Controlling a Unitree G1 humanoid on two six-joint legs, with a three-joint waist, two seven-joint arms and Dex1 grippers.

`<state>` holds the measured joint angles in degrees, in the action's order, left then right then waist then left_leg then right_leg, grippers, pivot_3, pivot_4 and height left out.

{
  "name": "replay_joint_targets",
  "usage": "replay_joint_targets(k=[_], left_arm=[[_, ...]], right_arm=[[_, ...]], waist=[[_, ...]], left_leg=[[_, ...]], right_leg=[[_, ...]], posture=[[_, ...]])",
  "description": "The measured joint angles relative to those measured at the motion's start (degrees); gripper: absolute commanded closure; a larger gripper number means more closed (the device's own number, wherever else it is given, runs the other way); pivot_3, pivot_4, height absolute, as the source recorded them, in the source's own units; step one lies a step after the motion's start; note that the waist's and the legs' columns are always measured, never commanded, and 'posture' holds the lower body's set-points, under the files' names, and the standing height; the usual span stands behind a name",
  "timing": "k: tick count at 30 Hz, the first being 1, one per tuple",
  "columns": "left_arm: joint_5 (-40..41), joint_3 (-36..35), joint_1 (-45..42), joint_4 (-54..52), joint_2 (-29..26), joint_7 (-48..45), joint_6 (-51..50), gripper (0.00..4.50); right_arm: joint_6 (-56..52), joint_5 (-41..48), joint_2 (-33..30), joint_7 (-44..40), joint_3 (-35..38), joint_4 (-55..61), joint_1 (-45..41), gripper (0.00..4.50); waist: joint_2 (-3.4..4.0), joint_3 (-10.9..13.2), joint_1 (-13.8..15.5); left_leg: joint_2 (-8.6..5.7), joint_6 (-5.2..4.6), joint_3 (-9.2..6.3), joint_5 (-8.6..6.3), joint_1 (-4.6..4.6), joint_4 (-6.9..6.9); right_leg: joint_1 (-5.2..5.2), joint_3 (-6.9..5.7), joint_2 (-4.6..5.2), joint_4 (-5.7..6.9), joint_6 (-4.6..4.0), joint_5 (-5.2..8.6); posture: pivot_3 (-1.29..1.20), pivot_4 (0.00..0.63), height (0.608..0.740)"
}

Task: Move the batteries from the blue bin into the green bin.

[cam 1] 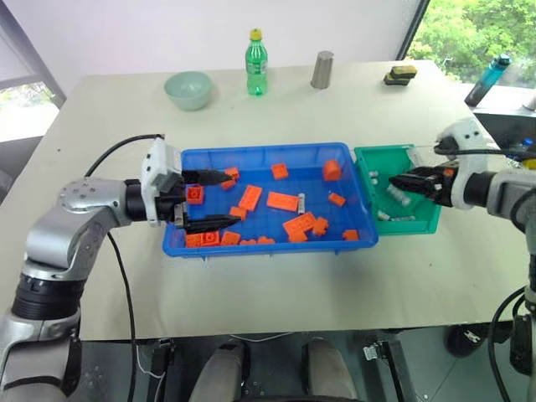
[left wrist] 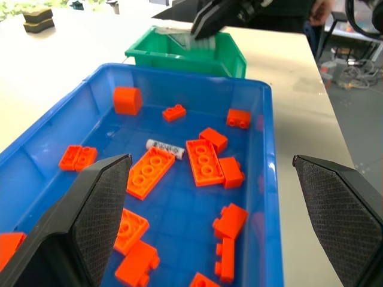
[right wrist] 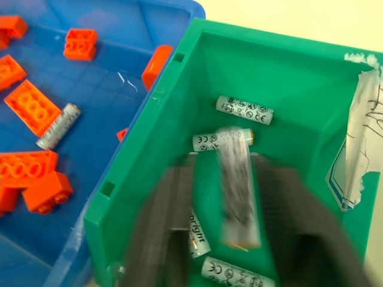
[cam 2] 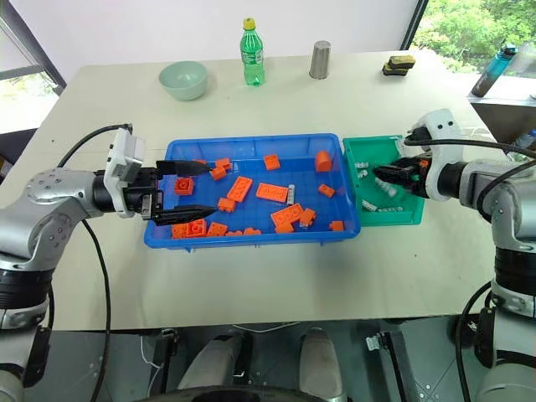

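Blue bin [cam 1: 251, 244] of plastic sits on the tabletop [cam 1: 276, 293], holding orange bricks [cam 1: 283, 201] and one battery [left wrist: 165, 147]. At its near-left end the left pincer [cam 1: 208, 200] hangs with fingers wide apart, empty. Just right of the blue bin, touching it, the green bin [right wrist: 149, 179] holds several batteries [right wrist: 244, 110]; above it the right pincer [cam 1: 404, 182] has fingers apart, a blurred battery [right wrist: 236, 185] between them

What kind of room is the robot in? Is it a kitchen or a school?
Probably a robot test room or lab, not a kitchen. A big plain table holds a blue bin of orange toy bricks and a green bin of batteries, with loose cables lying on the floor.
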<state>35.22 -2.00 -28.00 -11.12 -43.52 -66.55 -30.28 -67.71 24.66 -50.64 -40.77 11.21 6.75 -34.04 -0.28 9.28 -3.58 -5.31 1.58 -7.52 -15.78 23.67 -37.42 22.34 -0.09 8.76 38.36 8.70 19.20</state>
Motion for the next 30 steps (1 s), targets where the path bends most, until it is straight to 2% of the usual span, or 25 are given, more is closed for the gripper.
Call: replay_joint_targets(k=[3, 7, 10, 11, 17, 22, 30], left_arm=[[-0.3, 0.5, 0.0, 0.2, 0.1, -0.3, 0.2, 0.0], [-0.3, 0.5, 0.0, 0.2, 0.1, -0.5, 0.6, 0.0], [-0.4, 0.6, 0.1, 0.1, 0.1, -0.4, 0.6, 0.0], [-0.5, 0.6, 0.1, 0.0, 0.1, -0.4, 0.7, 0.0], [-0.8, 0.5, 0.8, -1.2, -0.2, 0.5, 0.7, 0.0], [-0.7, -0.5, 2.8, -3.0, -0.4, 1.7, 0.6, 0.0], [0.2, -3.2, 5.9, -5.9, -1.0, 4.3, 0.3, 0.0]], right_arm=[[3.1, -0.8, 0.0, -0.3, -2.9, 0.0, -1.0, 1.03], [7.1, -0.8, 1.4, -2.5, -6.7, -0.4, -7.9, 1.03], [9.9, -1.4, 4.6, -4.1, -11.1, -2.5, -12.0, 0.19], [12.6, -2.9, 5.4, -5.4, -14.5, -3.9, -12.8, 0.05], [28.2, -11.5, 8.4, -15.4, -30.6, -11.9, -13.6, 0.05], [37.5, -17.8, 10.6, -19.9, -35.2, -21.6, -17.1, 0.05], [47.1, -23.9, 14.7, -24.2, -36.4, -32.3, -19.9, 0.05]], waist=[[0.0, 0.0, 0.0], [0.0, 0.0, -0.3], [0.0, 0.0, -0.4], [0.0, 0.0, -0.4], [-0.01, 0.0, -0.2], [-0.01, 0.0, -0.4], [-0.01, 0.0, -0.4]], left_leg=[[-0.01, 0.0, -0.02, 0.0, 0.0, 0.0], [0.0, 0.01, -0.08, 0.0, 0.0, 0.0], [0.01, 0.01, -0.1, 0.0, 0.0, -0.01], [0.0, 0.01, -0.11, 0.0, 0.0, -0.01], [-0.06, 0.01, -0.16, 0.0, 0.02, -0.04], [-0.03, 0.02, -0.17, 0.01, 0.02, -0.02], [-0.03, 0.02, -0.19, 0.01, 0.02, -0.04]], right_leg=[[0.01, 0.0, 0.01, -0.01, 0.0, 0.0], [0.0, -0.02, -0.02, -0.01, 0.0, 0.0], [-0.01, -0.02, -0.03, -0.02, 0.0, 0.0], [-0.01, -0.02, -0.02, -0.02, 0.0, 0.0], [0.0, -0.03, 0.02, -0.02, 0.0, 0.0], [0.04, -0.03, -0.02, -0.02, 0.0, 0.0], [0.02, -0.04, -0.02, -0.03, 0.0, 0.0]], posture=[[0.0, 0.15, 0.727], [0.0, 0.15, 0.727], [0.0, 0.15, 0.727], [0.0, 0.15, 0.727], [0.0, 0.15, 0.727], [0.0, 0.15, 0.727], [0.0, 0.15, 0.727]])
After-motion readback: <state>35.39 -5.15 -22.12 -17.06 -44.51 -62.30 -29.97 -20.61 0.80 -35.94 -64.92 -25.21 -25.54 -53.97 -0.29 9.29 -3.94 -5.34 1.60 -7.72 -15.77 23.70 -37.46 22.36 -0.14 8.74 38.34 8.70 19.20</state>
